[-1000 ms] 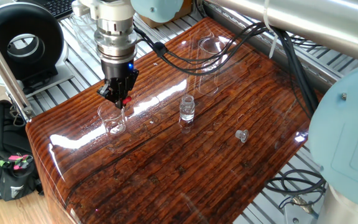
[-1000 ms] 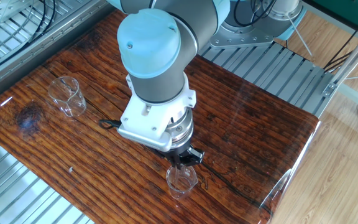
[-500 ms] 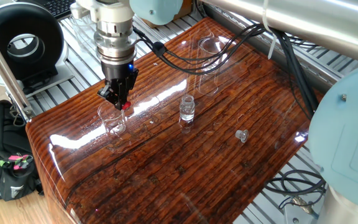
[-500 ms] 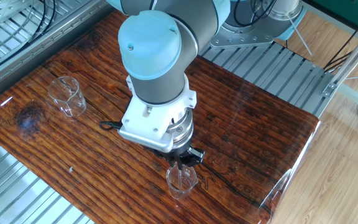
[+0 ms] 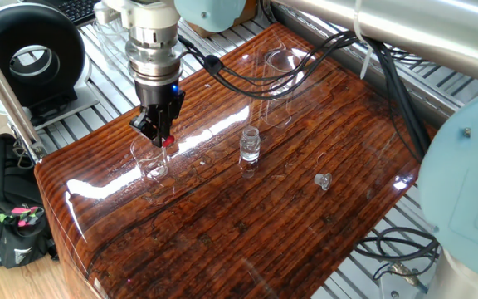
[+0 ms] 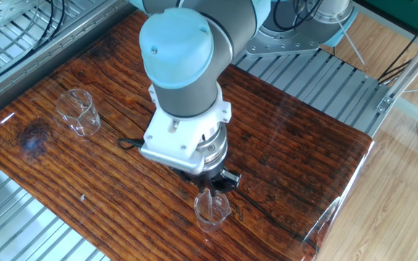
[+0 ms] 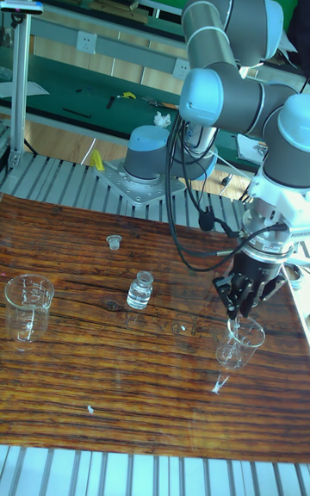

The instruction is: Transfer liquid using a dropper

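I see a glossy wooden table (image 5: 247, 216) on a metal frame. In one fixed view my claw (image 5: 158, 133) is clenched on the dropper (image 5: 167, 142), its red bulb between the fingers, directly over a small beaker (image 5: 150, 159); a vial (image 5: 250, 145) stands well off to the side. In the other fixed view the claw (image 6: 210, 183) hangs just above that beaker (image 6: 212, 209). In the tall fixed view the tube (image 7: 234, 330) points down into the beaker (image 7: 238, 341); I cannot make out the liquid.
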`<state>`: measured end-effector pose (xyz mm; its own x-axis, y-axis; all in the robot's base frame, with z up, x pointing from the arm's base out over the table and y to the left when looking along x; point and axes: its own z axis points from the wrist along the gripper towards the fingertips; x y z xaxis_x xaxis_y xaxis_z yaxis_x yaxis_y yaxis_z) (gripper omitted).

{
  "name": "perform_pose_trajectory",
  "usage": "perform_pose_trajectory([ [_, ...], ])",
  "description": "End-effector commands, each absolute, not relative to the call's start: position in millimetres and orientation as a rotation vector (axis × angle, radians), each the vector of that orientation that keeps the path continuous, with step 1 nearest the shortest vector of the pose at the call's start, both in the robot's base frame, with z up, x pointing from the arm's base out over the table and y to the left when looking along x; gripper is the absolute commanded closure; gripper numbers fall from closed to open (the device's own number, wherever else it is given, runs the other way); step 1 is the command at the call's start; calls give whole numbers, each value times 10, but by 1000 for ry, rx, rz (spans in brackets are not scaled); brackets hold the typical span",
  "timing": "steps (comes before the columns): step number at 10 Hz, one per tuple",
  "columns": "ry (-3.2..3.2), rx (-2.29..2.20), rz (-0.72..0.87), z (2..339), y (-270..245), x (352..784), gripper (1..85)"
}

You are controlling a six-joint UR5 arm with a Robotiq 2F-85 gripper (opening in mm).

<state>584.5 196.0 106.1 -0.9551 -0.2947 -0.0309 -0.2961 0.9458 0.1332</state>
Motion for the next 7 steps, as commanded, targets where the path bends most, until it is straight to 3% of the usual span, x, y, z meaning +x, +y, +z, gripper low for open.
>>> perform_pose_trajectory([
  [1,3055,-469,251,1234,1999,5793,573],
  [7,2989,-536,227,1400,1834,5694,517],
])
